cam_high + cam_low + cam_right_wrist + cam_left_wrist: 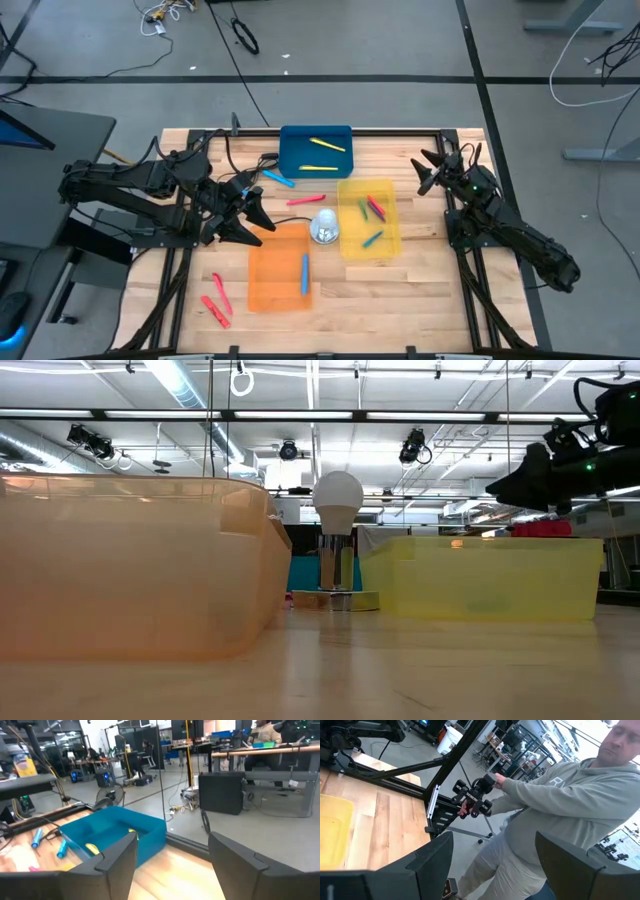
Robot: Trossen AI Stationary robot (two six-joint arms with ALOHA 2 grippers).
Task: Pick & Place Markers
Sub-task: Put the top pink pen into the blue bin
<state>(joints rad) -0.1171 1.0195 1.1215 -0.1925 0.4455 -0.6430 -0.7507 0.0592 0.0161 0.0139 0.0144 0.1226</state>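
Plainly, the left pincer (262, 222) is the one better placed for the loose markers, and the choice of target turns on which way each lies from it. It hangs over the counter (420, 300) just off the near corner of the orange tray (265, 285), its jaws standing wide with nothing between them, as the left wrist view confirms. The red marker (305, 200) lies on the bare wood just beyond the pincer, toward the blue tray (290, 140), with its long axis running nearly across the counter. The light blue marker (279, 178) lies a little farther off in the same direction, tilted, close to the blue tray's front wall. Two more red markers (217, 300) lie on the wood on the other side of the orange tray, near the counter's front edge, slanted. The right pincer (432, 172) waits at the far right edge of the counter, also wide and empty, well apart from every loose marker. Other markers already lie inside the blue, yellow and orange trays. I judge the red one nearest the left pincer the likeliest next pick, needing the jaws turned to span its short width.
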